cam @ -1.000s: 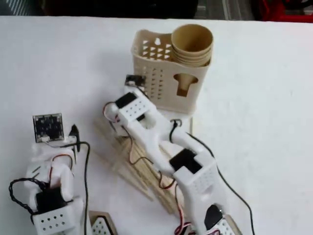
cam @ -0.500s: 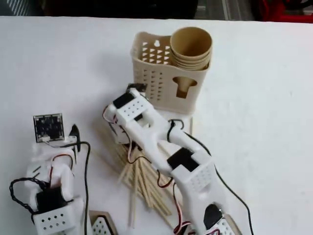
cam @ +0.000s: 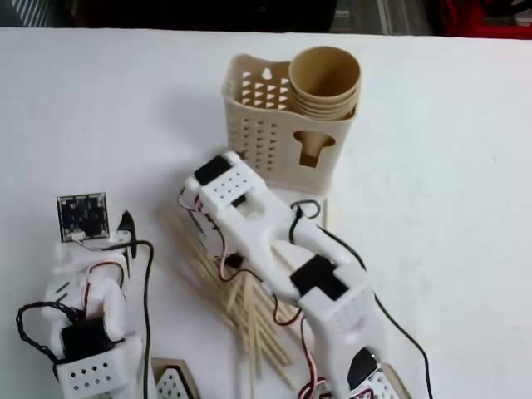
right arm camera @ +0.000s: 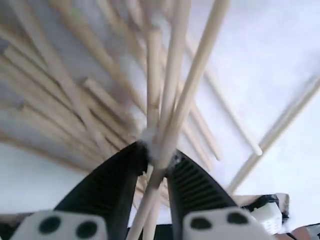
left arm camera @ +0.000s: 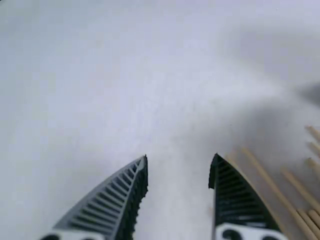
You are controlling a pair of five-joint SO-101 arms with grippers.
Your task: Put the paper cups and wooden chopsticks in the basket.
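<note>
light: bright, diffuse | shadows: faint, soft | table (cam: pixel 432 166): washed white

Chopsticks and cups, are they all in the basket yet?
Halfway. The paper cups sit stacked in the basket. The right gripper is shut on a few chopsticks. The others lie in a loose pile on the table, not yet in the basket. The left gripper is open over bare table.
</note>
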